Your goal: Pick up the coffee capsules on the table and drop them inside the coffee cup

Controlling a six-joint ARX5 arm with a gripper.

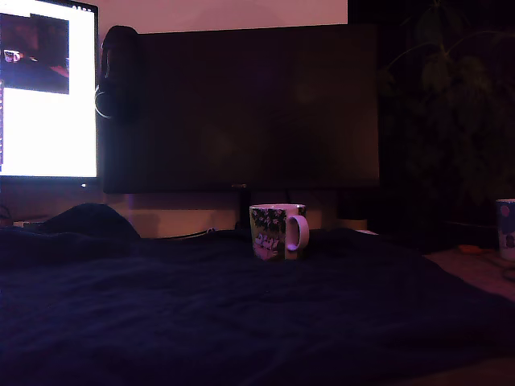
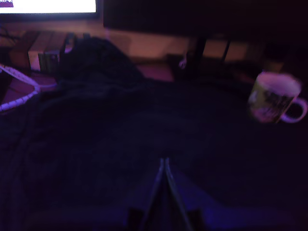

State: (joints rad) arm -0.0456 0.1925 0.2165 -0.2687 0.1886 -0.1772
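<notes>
**Claw closed over dark cloth, mug standing alone**

You are looking at a dim scene. The table (image 1: 241, 322) is the broadest thing here, covered in wrinkled dark navy fabric that fills the lower half of the exterior view. Behind it stands a wide dark monitor (image 1: 249, 108), switched off, and at the exterior view's left a second screen (image 1: 48, 88) glows white. A shadowy houseplant (image 1: 451, 88) fills the far corner at the exterior view's right.

The coffee cup (image 1: 278, 231) stands upright near the far edge of the fabric, roughly central in the exterior view, its white loop handle turned toward that view's right. In the wrist view it is blurred, well apart from the claw (image 2: 164, 161), whose two fingers meet at their tips with nothing seen between them, above bare cloth.

A pale cup with a red spot (image 1: 505, 229) sits at the exterior view's right edge, off the fabric.

You cannot make out any coffee capsules in either view; the darkness hides small detail.
</notes>
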